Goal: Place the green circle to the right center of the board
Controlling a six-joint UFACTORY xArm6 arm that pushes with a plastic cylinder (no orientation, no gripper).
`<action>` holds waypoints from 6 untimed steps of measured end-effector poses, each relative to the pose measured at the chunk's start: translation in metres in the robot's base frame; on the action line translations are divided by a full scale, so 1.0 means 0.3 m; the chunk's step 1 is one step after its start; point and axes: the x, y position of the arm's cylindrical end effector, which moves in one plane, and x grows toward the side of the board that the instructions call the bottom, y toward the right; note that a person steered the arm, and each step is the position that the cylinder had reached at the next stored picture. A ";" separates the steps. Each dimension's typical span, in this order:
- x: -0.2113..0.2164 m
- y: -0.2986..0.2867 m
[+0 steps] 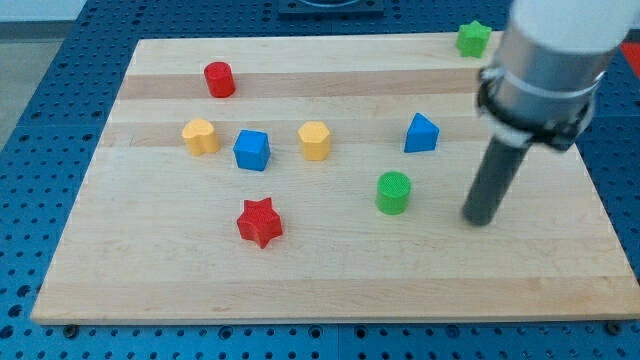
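The green circle [393, 192] sits on the table [330, 290], below-left of the blue block [421, 133]. My tip [479, 219], a bare rod with nothing to open or close, stands right of the circle, apart from it. Pushing rightward likely means first rounding to the circle's left.

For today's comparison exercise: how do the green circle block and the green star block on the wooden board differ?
Shape: the green circle block is a round cylinder; the green star block has points.
Place: the circle sits right of the board's middle; the star sits at the view's top right edge.
Nearness to my tip: the circle lies just to its left, apart; the star is far above.
Both are green, small and upright on the wooden board.
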 end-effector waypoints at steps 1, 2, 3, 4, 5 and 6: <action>0.085 -0.261; -0.035 -0.349; -0.139 -0.259; -0.181 -0.100; -0.225 0.055; -0.286 0.132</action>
